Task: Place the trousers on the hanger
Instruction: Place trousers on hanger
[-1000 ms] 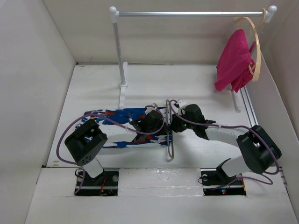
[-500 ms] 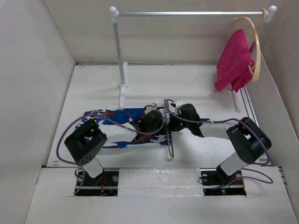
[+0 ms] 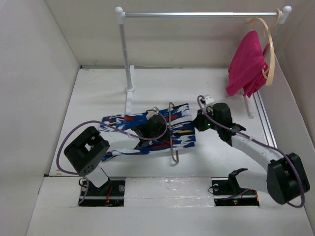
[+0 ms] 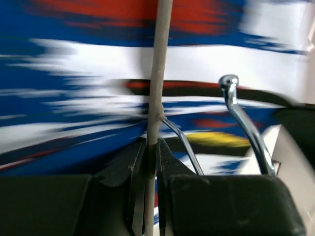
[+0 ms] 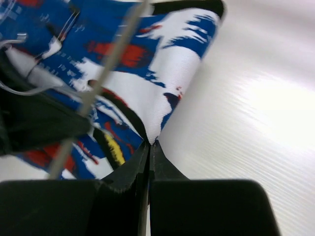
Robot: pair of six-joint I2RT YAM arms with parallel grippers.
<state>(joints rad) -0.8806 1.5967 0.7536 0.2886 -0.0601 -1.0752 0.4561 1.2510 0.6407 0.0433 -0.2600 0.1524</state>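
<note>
The printed trousers point(image 3: 147, 132) lie stretched across the table, passing through the grey wire hanger point(image 3: 173, 147). My left gripper point(image 3: 165, 133) is shut on the hanger's wire; in the left wrist view the wire point(image 4: 157, 73) runs up between the jaws and the hook point(image 4: 241, 118) curves to the right over the trousers point(image 4: 74, 98). My right gripper point(image 3: 195, 123) is shut on the trousers' right edge; the right wrist view shows the fabric point(image 5: 162, 83) pinched into a fold at the fingertips point(image 5: 150, 143), with the hanger wire point(image 5: 106, 69) crossing it.
A white clothes rail point(image 3: 197, 14) stands at the back, its left post point(image 3: 127, 59) just behind the trousers. A pale wooden hanger point(image 3: 268, 44) with a magenta-pink garment point(image 3: 247, 64) hangs at its right end. White walls enclose the table.
My right gripper has pulled the trousers' end to the right through the hanger; the fabric now reaches past the wire. The trousers' left end has slid right, and the hanger stands more upright.
</note>
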